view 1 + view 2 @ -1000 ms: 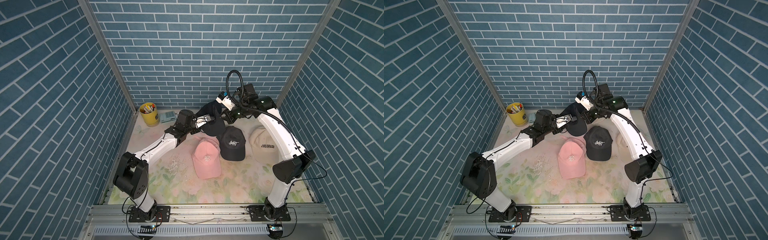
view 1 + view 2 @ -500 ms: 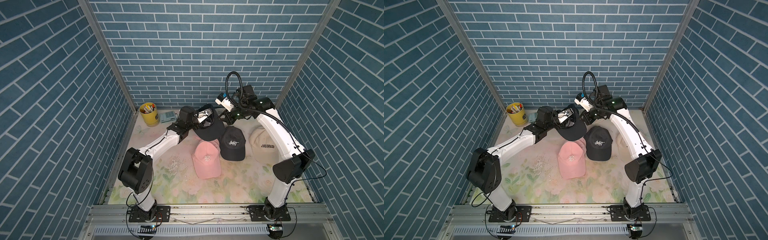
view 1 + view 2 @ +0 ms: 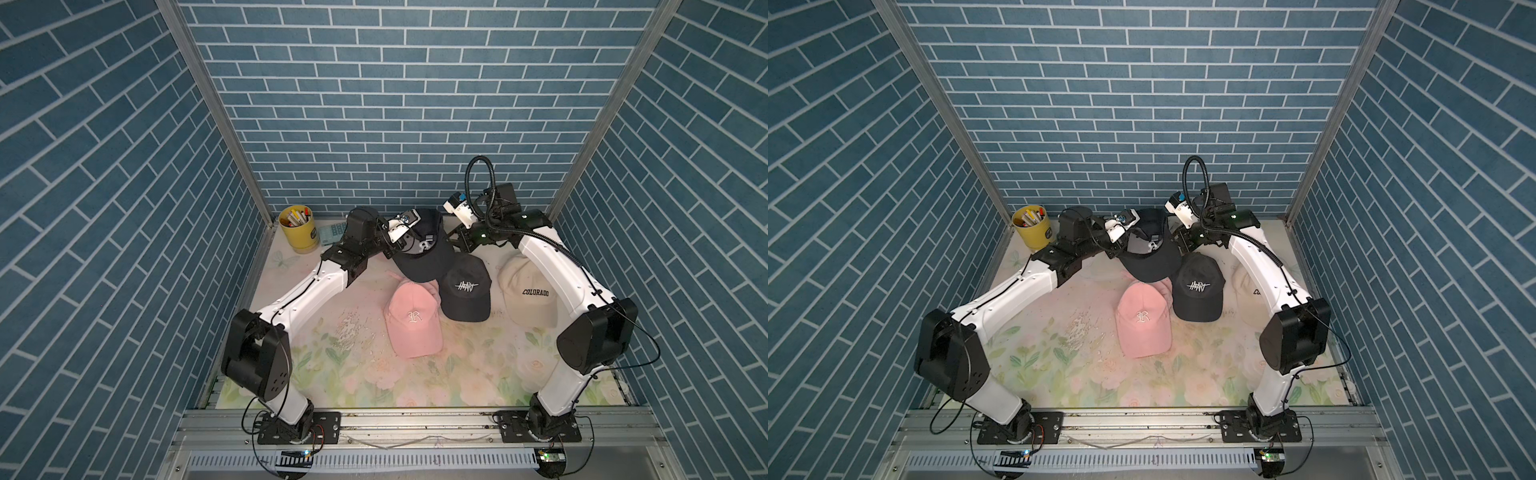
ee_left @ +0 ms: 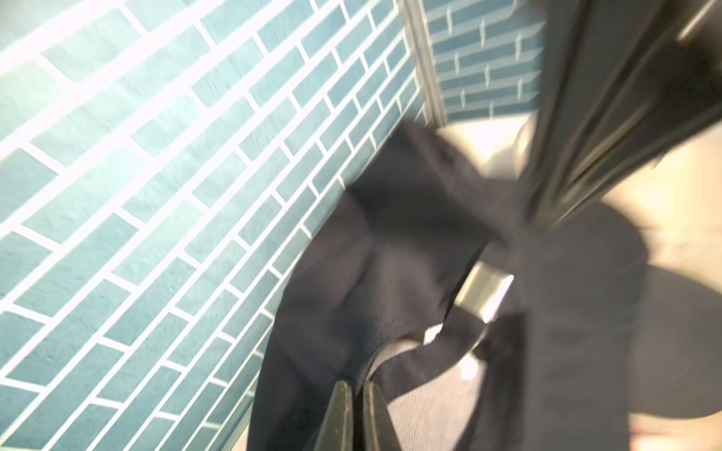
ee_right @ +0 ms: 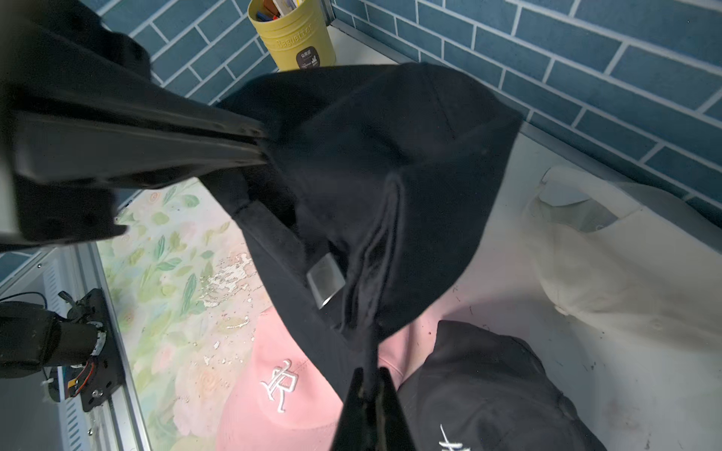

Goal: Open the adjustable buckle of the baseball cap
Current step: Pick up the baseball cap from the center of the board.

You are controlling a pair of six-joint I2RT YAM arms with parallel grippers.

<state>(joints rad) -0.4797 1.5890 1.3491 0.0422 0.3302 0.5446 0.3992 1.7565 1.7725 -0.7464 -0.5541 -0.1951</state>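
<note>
Black baseball cap [image 3: 422, 259] is suspended off the table at far centre, held between both arms. Its grey lining faces up in both top views, and its brim hangs toward the near side over the far edges of the pink cap [image 3: 411, 322] and the black HEART cap [image 3: 465, 291]. Left gripper [image 4: 355, 384]: fingers pressed together on the cap's rear edge beside the strap (the wrist view is blurred, so the exact fabric layer cannot be told). Right gripper [image 5: 369, 377]: fingers pinching a fold of crown fabric on the cap's right side. Metal buckle [image 5: 325, 280] sits on the rear strap between the two grip points, touched by neither gripper. Cream COLORADO cap [image 3: 528, 291] lies on the floral mat [image 3: 332, 365] at right, partly under the right arm. Yellow pen cup [image 3: 298, 228] stands in the far left corner.
</note>
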